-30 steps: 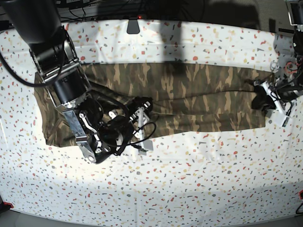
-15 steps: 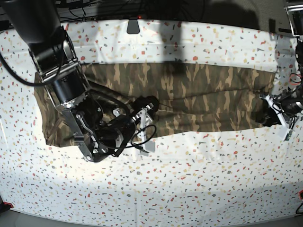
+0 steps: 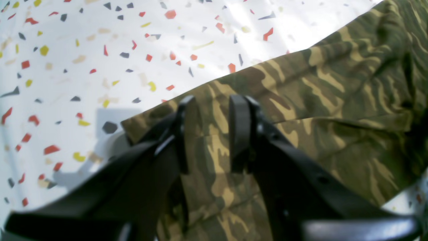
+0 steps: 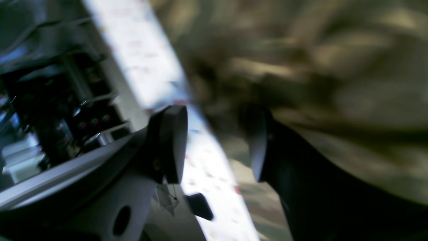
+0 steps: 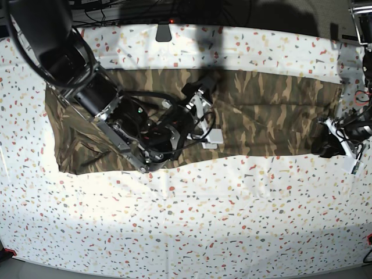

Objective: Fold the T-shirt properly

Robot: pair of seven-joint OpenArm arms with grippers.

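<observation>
The T-shirt (image 5: 267, 116), in olive, brown and tan camouflage, lies as a long band across the speckled table (image 5: 192, 221). My left gripper (image 3: 212, 134) stands open over the shirt's (image 3: 334, 110) edge near a corner; flat cloth shows between its black fingers (image 3: 239, 134) and nothing is pinched. In the base view this left gripper (image 5: 327, 146) is at the shirt's right end. My right gripper (image 4: 214, 144) is open too, with blurred cloth (image 4: 317, 67) behind it. In the base view the right gripper (image 5: 197, 96) hovers over the shirt's middle.
The big black right arm (image 5: 87, 87) crosses the shirt's left half and hides part of it. Cables and a white wrist mount (image 5: 212, 137) hang beside it. Dark equipment (image 5: 360, 23) lines the back and right edges of the table.
The left gripper opened and let go of the shirt's right end, then slid toward the front corner. The right arm swung from the front hem up and right over the shirt's middle.
</observation>
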